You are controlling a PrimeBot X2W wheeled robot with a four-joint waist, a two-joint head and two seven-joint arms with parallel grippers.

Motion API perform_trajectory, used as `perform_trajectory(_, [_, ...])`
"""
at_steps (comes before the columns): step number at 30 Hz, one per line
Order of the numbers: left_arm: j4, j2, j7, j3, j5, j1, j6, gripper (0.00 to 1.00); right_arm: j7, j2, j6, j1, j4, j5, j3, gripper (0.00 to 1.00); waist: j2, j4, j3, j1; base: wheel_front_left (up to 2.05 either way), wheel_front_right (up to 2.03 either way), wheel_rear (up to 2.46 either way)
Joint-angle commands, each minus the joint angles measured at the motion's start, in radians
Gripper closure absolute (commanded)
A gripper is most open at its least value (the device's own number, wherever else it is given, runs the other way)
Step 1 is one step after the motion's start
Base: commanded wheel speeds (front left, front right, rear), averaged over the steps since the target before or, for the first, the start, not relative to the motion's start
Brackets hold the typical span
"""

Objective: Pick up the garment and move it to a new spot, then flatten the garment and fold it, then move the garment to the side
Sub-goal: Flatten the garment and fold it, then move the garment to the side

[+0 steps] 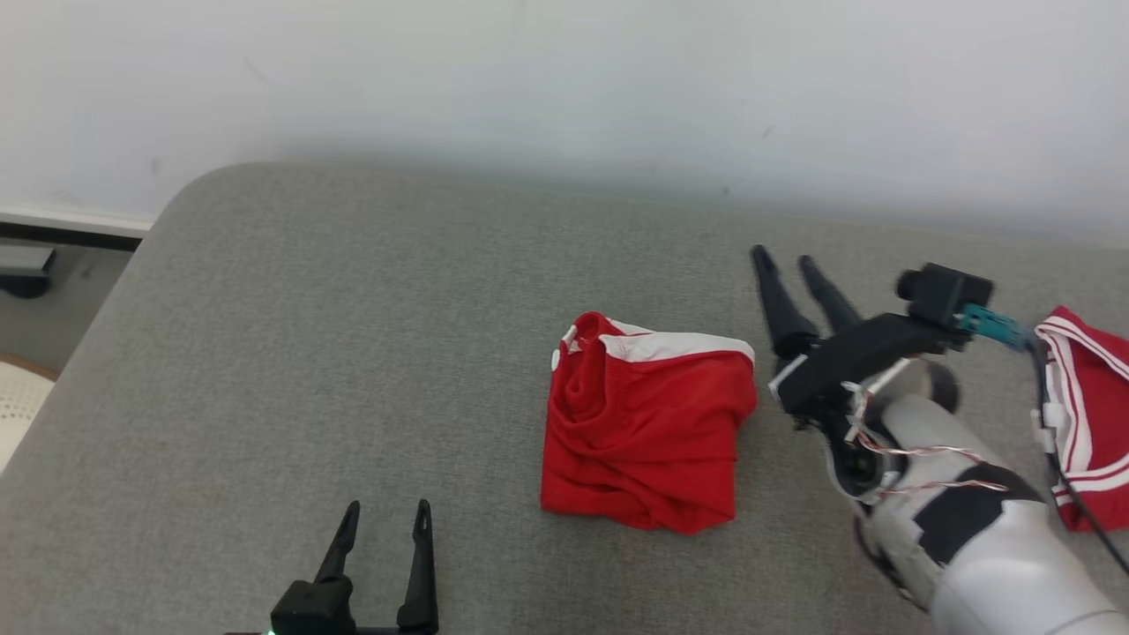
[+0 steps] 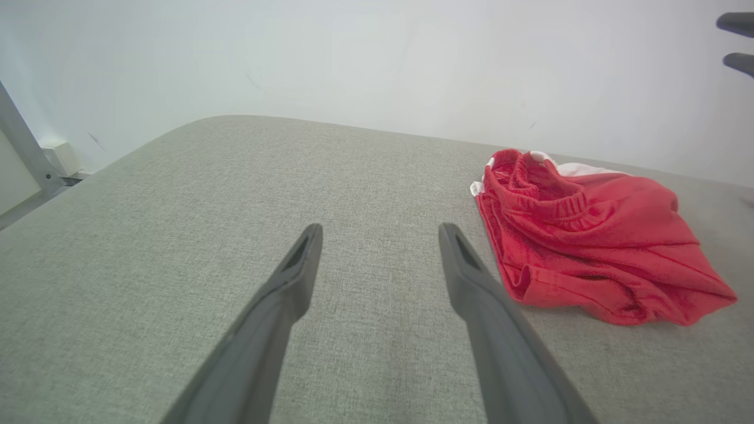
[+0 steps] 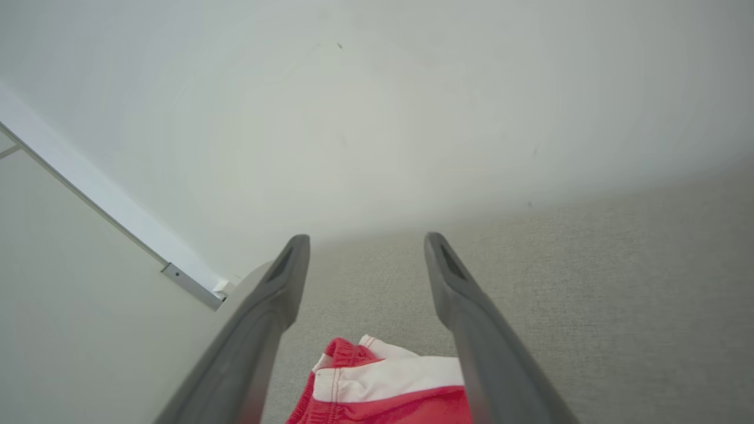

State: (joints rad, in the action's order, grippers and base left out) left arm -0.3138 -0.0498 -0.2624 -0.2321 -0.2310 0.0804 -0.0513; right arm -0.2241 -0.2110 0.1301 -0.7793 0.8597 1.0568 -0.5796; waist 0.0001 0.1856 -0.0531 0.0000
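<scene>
Head view: red garment [image 1: 648, 423] is lying crumpled on grey cushion [image 1: 353, 353]. Right end effector [image 1: 783, 257], at its 2 o'clock, is gaping empty; left end effector [image 1: 388, 506], at 7 o'clock, is likewise gaping wide. Left wrist view: garment is sitting at 2 o'clock. Right wrist view: garment is showing at 6 o'clock. Relocation seemingly done; flattening is calling for edge grasps.

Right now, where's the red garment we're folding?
Head view: the red garment lies crumpled on the grey cushion, right of centre, left of the right tool and forward-right of the left tool. A second garment lies at the right edge.
</scene>
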Motion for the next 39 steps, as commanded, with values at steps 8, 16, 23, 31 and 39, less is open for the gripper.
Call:
perform_trajectory(8, [0.051,-0.001,-0.002,0.064,0.046,-0.044,-0.003,0.00,-0.040,-0.128,0.001,0.200,-0.230,-0.314,0.201,0.00,-0.0001,-0.074,0.003,0.0000,0.00,0.00,0.00])
perform_trajectory(16, [0.097,-0.001,-0.002,0.123,0.086,-0.070,0.013,0.00,-0.040,-0.029,0.001,0.571,-0.578,-0.664,0.508,0.00,-0.0001,-0.125,0.009,0.0000,0.00,0.00,0.00])
perform_trajectory(23, [0.125,-0.001,-0.002,0.156,0.111,-0.102,0.026,0.00,-0.040,0.082,0.001,0.758,-0.720,-0.750,0.593,0.00,-0.0001,-0.153,0.020,0.0000,0.00,0.00,0.00])
perform_trajectory(31, [0.142,-0.001,-0.002,0.159,0.165,-0.121,0.032,0.00,-0.040,0.143,0.001,0.865,-0.772,-0.806,0.584,0.00,-0.0001,-0.152,0.044,0.0000,0.00,0.00,0.00])
perform_trajectory(39, [0.178,-0.010,-0.002,0.179,0.185,-0.142,0.055,0.00,-0.040,0.159,0.001,0.909,-0.777,-0.821,0.552,0.00,-0.0001,-0.158,0.059,0.0000,0.00,0.00,0.00])
